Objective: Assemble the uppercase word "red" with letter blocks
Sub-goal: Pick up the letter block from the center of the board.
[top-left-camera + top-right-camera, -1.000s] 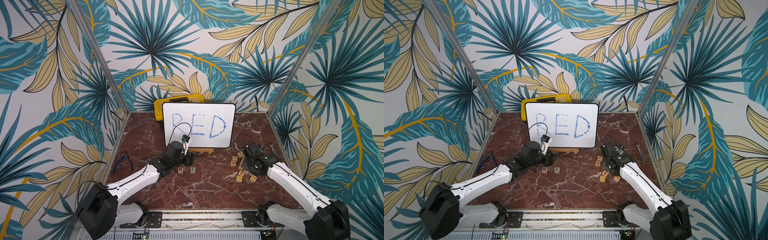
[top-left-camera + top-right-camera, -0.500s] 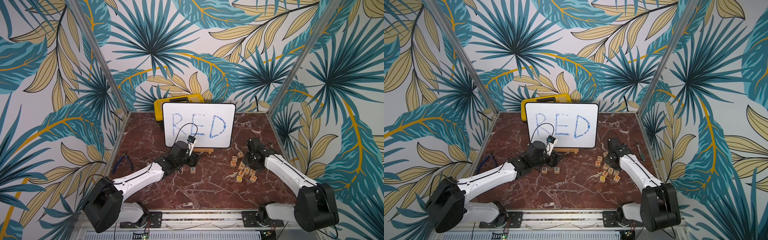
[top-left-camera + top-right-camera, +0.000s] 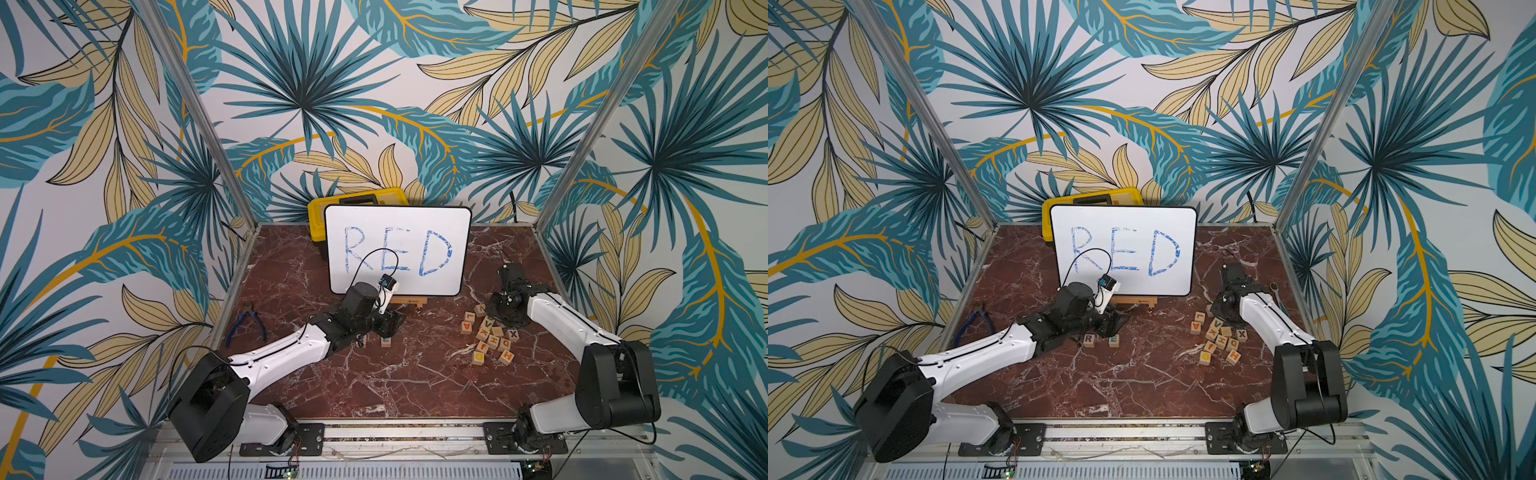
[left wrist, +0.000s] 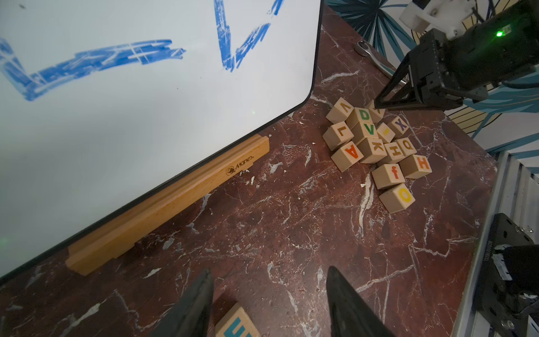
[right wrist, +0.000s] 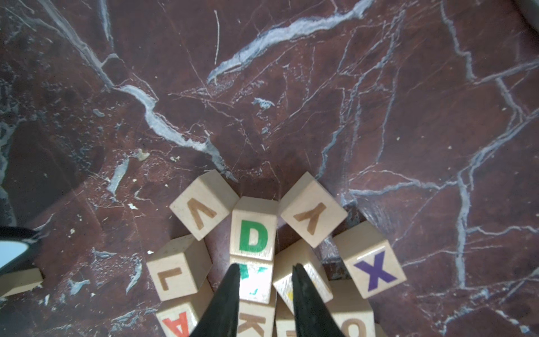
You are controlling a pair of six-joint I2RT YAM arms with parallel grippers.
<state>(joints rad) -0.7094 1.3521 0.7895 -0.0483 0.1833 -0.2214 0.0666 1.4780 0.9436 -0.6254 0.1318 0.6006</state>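
Observation:
The R block [image 3: 1088,338] and the E block [image 3: 1113,340] lie side by side on the marble in front of the whiteboard. My left gripper [image 4: 269,270] hovers just past the E block [image 4: 236,322], open and empty. The green D block [image 5: 253,235] sits at the far edge of the pile, between a V cube and a Y cube. My right gripper [image 5: 265,265] hangs over the pile just short of the D block [image 4: 364,114]. Its fingers are drawn close with only a narrow gap and grip nothing.
A pile of other letter cubes [image 3: 490,336] lies at the right. The whiteboard [image 3: 399,249] stands on a wooden stand [image 4: 163,204] with a yellow box [image 3: 357,199] behind. Blue pliers [image 3: 247,322] lie at the left edge, a wrench [image 3: 1277,291] at the right.
My left gripper has slid to the right, from over the R and E blocks to just beyond the E. The right arm has swung round, and its gripper has shifted slightly over the pile.

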